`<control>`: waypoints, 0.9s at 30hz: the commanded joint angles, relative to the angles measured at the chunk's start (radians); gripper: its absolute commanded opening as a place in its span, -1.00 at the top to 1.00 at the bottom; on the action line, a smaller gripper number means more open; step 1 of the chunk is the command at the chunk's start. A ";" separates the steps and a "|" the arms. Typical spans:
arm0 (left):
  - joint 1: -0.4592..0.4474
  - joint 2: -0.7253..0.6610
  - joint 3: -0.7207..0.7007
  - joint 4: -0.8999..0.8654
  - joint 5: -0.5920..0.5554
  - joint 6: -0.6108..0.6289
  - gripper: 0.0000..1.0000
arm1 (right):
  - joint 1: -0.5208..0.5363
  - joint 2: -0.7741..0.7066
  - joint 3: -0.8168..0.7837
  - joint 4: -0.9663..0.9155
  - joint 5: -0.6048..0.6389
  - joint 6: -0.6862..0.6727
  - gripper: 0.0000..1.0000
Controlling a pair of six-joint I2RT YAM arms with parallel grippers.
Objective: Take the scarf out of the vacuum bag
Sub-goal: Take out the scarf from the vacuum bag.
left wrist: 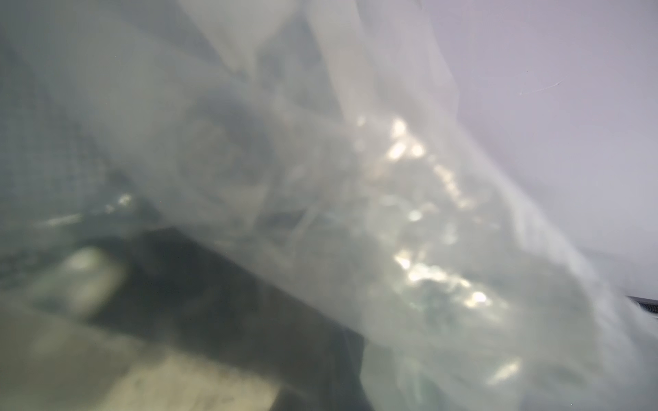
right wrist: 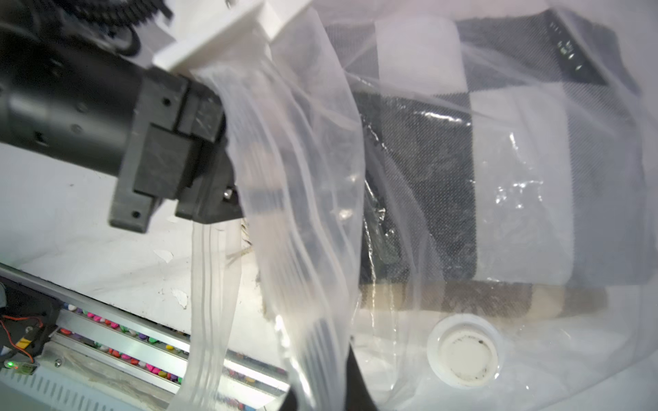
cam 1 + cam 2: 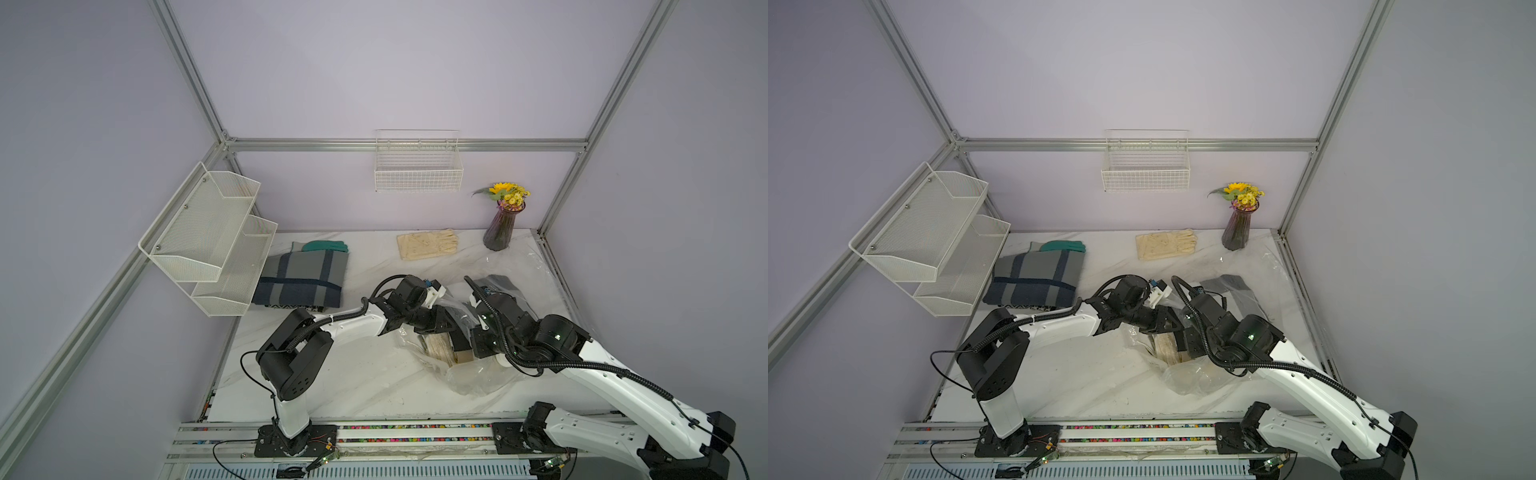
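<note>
A white marble desk (image 3: 332, 374) stands inside a lilac-walled booth with a metal frame, seen from above. At the far left, a white two-tier mesh rack (image 3: 208, 237) hangs from the frame. Just beside it on the desk lies a folded grey and navy plaid cloth (image 3: 303, 282), with a green glove (image 3: 326, 246) at its far edge.

Toward the middle, a white wire basket (image 3: 417, 170) hangs on the back wall. A pair of cream gloves (image 3: 428, 244) lies flat on the desk below it. Nearer the front, the left arm reaches rightward. The left pincer (image 3: 446, 334) sits in the open mouth of a large, crinkly, transparent plastic vacuum bag (image 3: 469, 380). Its fingers are together. The left wrist view is a blur of plastic, so it cannot be told whether they pinch anything.

The vacuum bag lies on the right half of the desk, well apart from the plaid cloth. Inside it lies a folded black, white and tan checked scarf (image 2: 427, 178). A small round white valve cap (image 2: 464, 350) sits on the bag's face just beside the scarf. The right pincer (image 2: 324, 384) is clamped on a fold of the bag's film near the mouth, close to the left pincer.

At the back right, a purple ribbed glass vase of yellow flowers (image 3: 502, 226) stands upright near the bag's far edge.
</note>
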State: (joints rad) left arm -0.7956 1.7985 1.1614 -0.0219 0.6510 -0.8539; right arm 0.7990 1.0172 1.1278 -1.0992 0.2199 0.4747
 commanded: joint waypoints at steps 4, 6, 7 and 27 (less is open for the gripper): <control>-0.009 -0.073 0.053 0.028 0.049 0.006 1.00 | 0.005 0.012 0.095 -0.041 0.056 -0.014 0.82; -0.008 -0.075 0.057 0.025 0.051 0.004 1.00 | 0.005 0.012 0.093 -0.043 0.056 -0.015 0.82; -0.008 -0.078 0.055 0.026 0.051 0.004 1.00 | 0.005 0.010 0.088 -0.041 0.055 -0.015 0.83; -0.001 -0.118 0.017 -0.006 0.075 0.024 0.62 | 0.006 -0.018 0.057 -0.070 0.162 0.010 0.81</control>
State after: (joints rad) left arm -0.7948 1.7493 1.1790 -0.0704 0.6746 -0.8494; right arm 0.7990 1.0180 1.1923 -1.1389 0.3328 0.4690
